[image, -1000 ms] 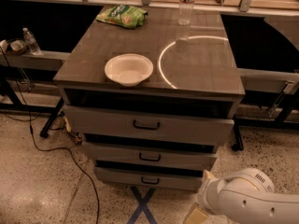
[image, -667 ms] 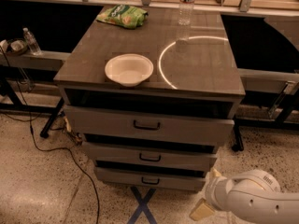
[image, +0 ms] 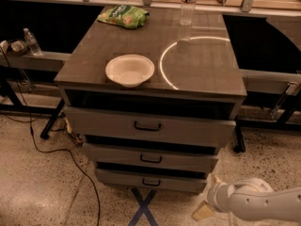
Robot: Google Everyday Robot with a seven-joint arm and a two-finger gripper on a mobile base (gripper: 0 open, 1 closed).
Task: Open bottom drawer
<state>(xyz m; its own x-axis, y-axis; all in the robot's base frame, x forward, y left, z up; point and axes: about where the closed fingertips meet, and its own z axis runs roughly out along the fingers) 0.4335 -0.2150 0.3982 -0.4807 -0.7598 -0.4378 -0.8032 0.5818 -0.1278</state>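
The bottom drawer (image: 178,183) is the lowest grey wood-grain front of the cabinet, with a small black bar handle (image: 151,182). It stands slightly out from the cabinet body, like the two larger drawers above it. My gripper (image: 209,196) is low at the bottom right, just right of the bottom drawer's right end and clear of the handle. Its two tan fingertips (image: 203,212) are spread apart and hold nothing. The white arm (image: 263,205) runs off to the right edge.
A white bowl (image: 130,70), a green snack bag (image: 123,16) and a clear water bottle (image: 188,4) sit on the cabinet top (image: 202,65). A black cable (image: 70,161) trails on the floor at left. Blue tape (image: 143,208) marks the floor in front.
The white arm has sunk lower and drawn a little to the right. Both tan fingertips still show. The drawers have not moved.
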